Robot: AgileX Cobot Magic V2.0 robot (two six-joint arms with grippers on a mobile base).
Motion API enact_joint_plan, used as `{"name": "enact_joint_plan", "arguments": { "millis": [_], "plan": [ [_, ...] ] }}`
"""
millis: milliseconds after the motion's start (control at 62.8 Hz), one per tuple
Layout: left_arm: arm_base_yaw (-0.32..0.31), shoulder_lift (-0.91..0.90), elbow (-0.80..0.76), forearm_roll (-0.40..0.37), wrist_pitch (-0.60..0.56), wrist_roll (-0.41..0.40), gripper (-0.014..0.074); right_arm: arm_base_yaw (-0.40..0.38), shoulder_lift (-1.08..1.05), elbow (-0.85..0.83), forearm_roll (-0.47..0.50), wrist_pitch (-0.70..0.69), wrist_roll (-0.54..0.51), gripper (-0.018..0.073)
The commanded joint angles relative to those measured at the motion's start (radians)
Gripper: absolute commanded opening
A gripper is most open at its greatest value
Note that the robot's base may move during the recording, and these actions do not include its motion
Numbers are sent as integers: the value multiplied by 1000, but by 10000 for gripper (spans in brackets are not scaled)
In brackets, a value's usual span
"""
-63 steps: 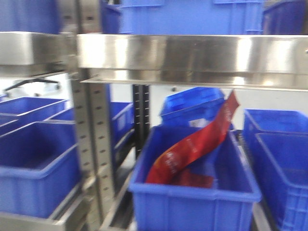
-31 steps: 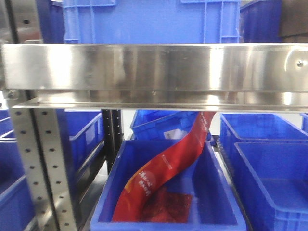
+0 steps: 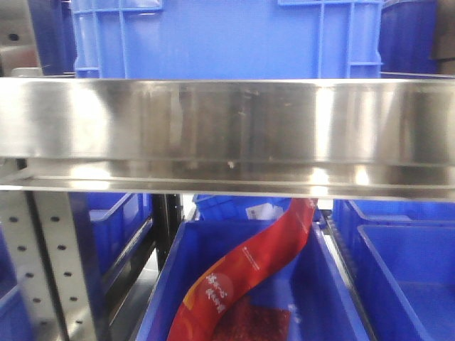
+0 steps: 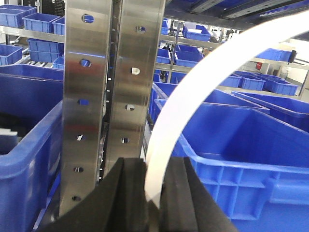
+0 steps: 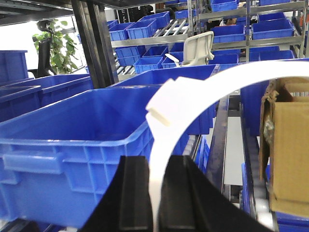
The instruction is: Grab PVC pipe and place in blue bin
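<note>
a: biggest first?
b: steel shelf rail (image 3: 227, 128), right across the front view, carrying the upper bin (image 3: 220, 35) and hiding most of the level beneath. storage racking, with bins parked in rows for reaching in from the aisle.

a: and under it?
b: lower bin (image 3: 206, 241), holding a long red packet (image 3: 249, 266) slumped across the inside, top end leaning up past the back rim. too long to lie flat, by the look of it.

a: arms?
b: left end effector (image 4: 154, 166) close up to a perforated upright (image 4: 104, 96), bins on either side. right end effector (image 5: 154, 164) looking over a near bin (image 5: 72, 145), beside a cardboard box (image 5: 287, 145).

a: gripping anything?
b: both drawn in tight. left shut on nothing, its own white strip (image 4: 161, 145) arcing up and away to the right. right shut the same way on nothing, its own white strip (image 5: 157, 145) with a thicker clip (image 5: 164, 104) partway up.

a: pvc pipe?
b: not to be found in any view. only thin, wide strips here, nothing like a small thick ring. probably somewhere on the racking, yet to be sought. target bin among so many: cannot tell.
</note>
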Motion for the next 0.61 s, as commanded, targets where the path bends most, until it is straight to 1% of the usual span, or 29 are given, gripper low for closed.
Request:
{"name": "enact_joint_plan", "arguments": {
  "millis": [0,589],
  "plan": [
    [-4,-3,-1,-7,-28,-6,-111,1,-6,1,-12,-26,-5,-162],
    [-4,-3,-1,-7,-28,-6,-111,1,-6,1,-12,-26,-5,-162]
  ]
}}
